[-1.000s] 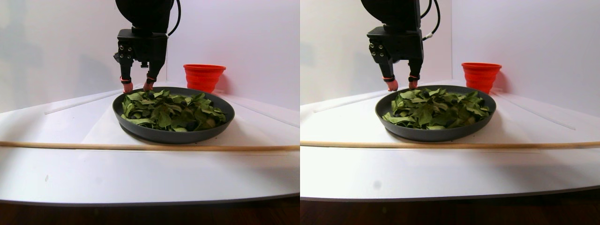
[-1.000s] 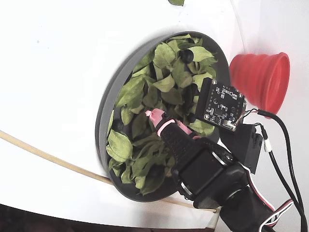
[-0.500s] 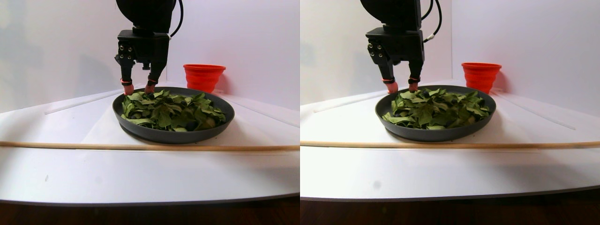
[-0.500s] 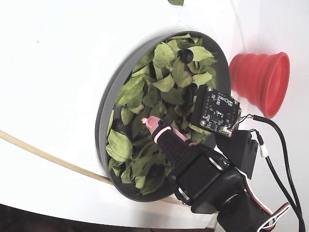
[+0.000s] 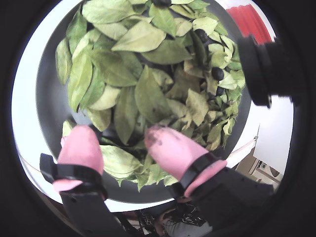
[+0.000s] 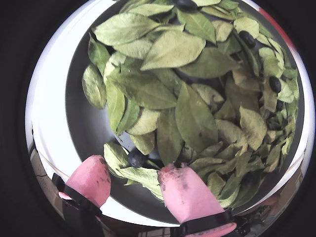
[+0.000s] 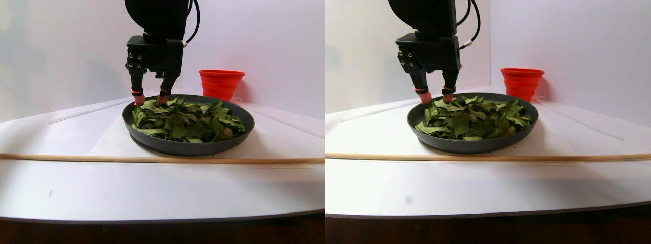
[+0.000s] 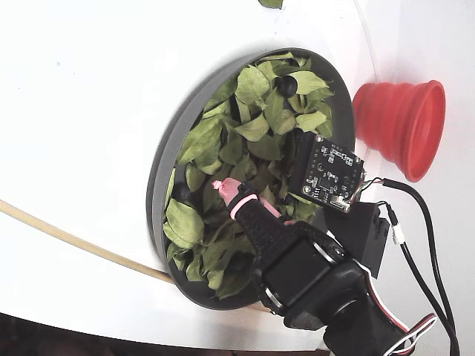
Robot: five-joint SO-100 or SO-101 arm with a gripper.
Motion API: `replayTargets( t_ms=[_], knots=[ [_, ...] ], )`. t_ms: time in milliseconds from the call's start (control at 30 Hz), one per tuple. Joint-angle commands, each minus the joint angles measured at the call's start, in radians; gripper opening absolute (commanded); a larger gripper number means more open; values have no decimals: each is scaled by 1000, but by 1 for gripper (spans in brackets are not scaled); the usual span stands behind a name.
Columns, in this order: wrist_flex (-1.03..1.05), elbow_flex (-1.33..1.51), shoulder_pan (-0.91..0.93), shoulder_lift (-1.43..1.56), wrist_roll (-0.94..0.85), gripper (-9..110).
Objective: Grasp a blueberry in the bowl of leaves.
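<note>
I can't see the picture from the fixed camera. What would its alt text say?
A black robot arm's pink-tipped end effector reaches into a dark-grey bowl heaped with green leaves, a blueberry showing near the far rim. A red cup stands on the white table beside the bowl.

My wide, shallow dark-grey round bowl sits flat on the tabletop, heaped with small oval green leaves. One dark round blueberry lies near its rim; others peek out across the pile.

text: none legible | labels: none | brands: none | numbers: none
</note>
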Motion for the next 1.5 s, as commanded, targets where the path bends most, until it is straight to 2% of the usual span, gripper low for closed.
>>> replayTargets(
  t_ms=[0, 1467],
  knots=[
    [-21, -5, 3, 3, 9, 19],
    [-295, -52, -35, -295, 173, 20]
  ],
)
